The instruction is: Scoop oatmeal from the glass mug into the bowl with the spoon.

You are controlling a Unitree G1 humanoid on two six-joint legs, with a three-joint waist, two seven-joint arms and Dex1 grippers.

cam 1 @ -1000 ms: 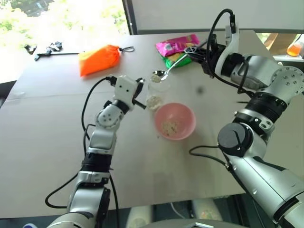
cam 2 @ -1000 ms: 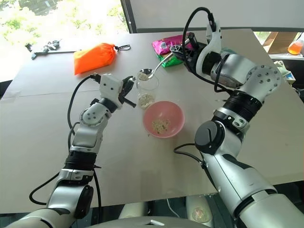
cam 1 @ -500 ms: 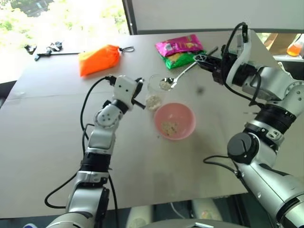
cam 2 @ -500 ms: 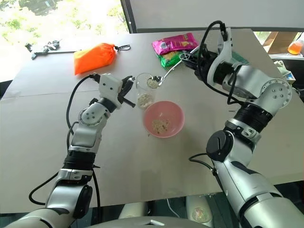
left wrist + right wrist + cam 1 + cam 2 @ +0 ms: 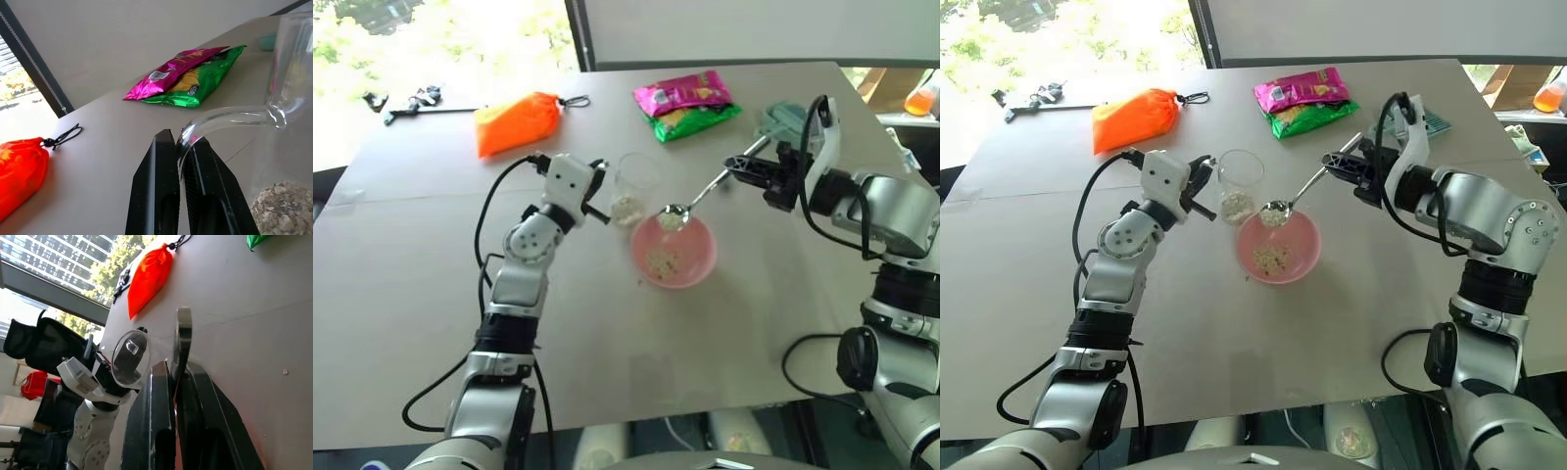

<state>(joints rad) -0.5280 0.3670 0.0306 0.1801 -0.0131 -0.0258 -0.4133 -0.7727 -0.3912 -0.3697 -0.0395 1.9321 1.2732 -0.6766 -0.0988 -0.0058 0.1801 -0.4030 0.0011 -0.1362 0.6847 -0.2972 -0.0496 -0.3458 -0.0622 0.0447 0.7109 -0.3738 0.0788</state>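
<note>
Right gripper [image 5: 1344, 167] clamped on the spoon [image 5: 1295, 196] handle, loaded spoon bowl over the near-mug rim of the bowl [image 5: 1304, 257]; judged next: carry it over centre, then roll slowly so the oatmeal [image 5: 1274, 214] drops inside. Left gripper [image 5: 178, 161] pinches the mug [image 5: 1239, 181] handle, mug just beside bowl. Open table to the right for withdrawal; snack bags [image 5: 1302, 100] sit well behind.
</note>
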